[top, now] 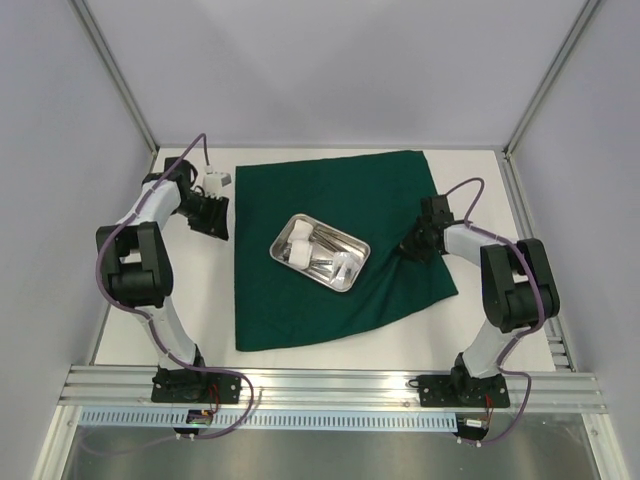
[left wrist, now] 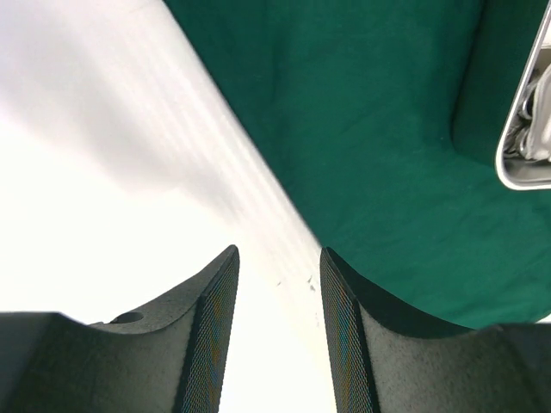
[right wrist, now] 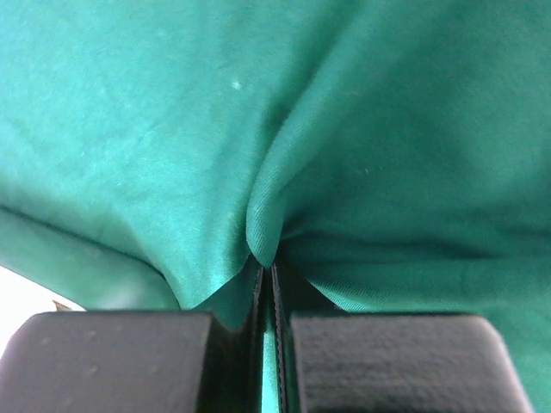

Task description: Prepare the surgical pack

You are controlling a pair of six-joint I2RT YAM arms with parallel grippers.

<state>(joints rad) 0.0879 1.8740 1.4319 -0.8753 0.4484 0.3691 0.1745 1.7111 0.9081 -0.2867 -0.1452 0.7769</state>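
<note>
The dark green cloth (top: 340, 205) lies spread on the white table. A small steel tray (top: 345, 281) sits on its middle, holding slim metal instruments (top: 325, 252) and white gauze (top: 297, 250). My right gripper (top: 412, 247) is at the cloth's right edge and is shut on a pinched fold of the cloth (right wrist: 269, 241). My left gripper (top: 213, 222) is open and empty over bare table just left of the cloth's left edge (left wrist: 362, 155). The tray's corner (left wrist: 527, 146) shows at the right of the left wrist view.
The table (top: 200, 320) is boxed by white walls and aluminium posts (top: 120, 80). A metal rail (top: 330, 385) runs along the near edge by the arm bases. A purple cable (top: 465, 190) loops over each arm.
</note>
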